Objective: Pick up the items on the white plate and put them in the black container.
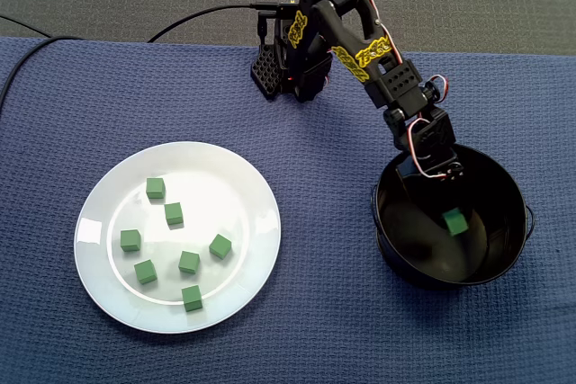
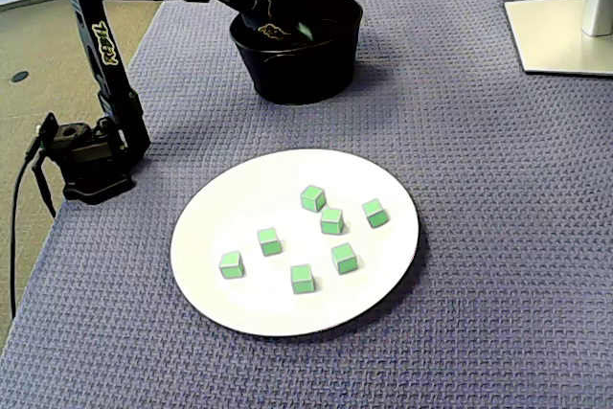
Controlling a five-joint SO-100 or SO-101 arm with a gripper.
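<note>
Gripper (image 1: pixel 439 175) hanging inside black container (image 1: pixel 504 258), right of frame.
Green cube (image 1: pixel 455 221) right at the tips of the jaws; can't tell if jaws are released or clenched.

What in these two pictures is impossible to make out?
Gripper: black on the black bowl in both fixed views; open or shut cannot be told.
Cube in the bowl: in a fixed view only a green sliver shows past the gripper; held or lying free is unclear.
Bowl floor: in a fixed view hidden by the near wall.
Stand: cut off by the right and top edges.
</note>
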